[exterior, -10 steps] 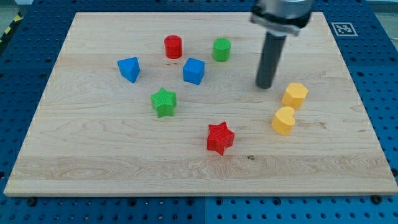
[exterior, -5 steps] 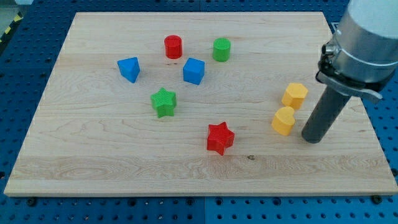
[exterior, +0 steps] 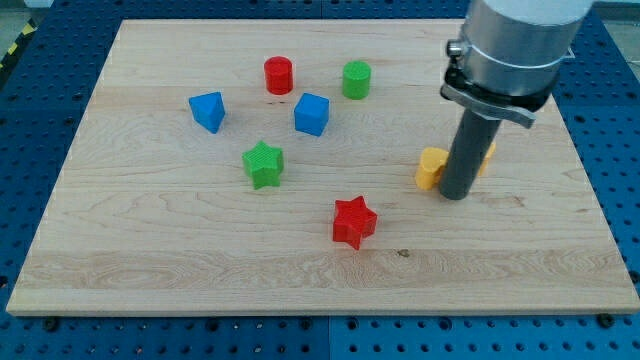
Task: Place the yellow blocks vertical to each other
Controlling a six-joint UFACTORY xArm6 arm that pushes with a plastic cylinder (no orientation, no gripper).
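Note:
Two yellow blocks lie right of the board's middle. One yellow block (exterior: 431,168) shows at the left of my rod, its shape partly hidden. The other yellow block (exterior: 488,154) peeks out at the rod's right, mostly hidden behind it. My tip (exterior: 455,195) rests on the board just right of the left yellow block, touching or nearly touching it. The rod stands between the two yellow blocks in the view.
A red star (exterior: 353,221) lies left and below the tip. A green star (exterior: 264,163), blue cube (exterior: 312,113), blue triangular block (exterior: 208,110), red cylinder (exterior: 279,75) and green cylinder (exterior: 356,79) lie in the left and upper part of the wooden board (exterior: 150,250).
My tip swung from above the yellow blocks round to their right, then moved left. The lower yellow block has been pushed left and up, level with the other.

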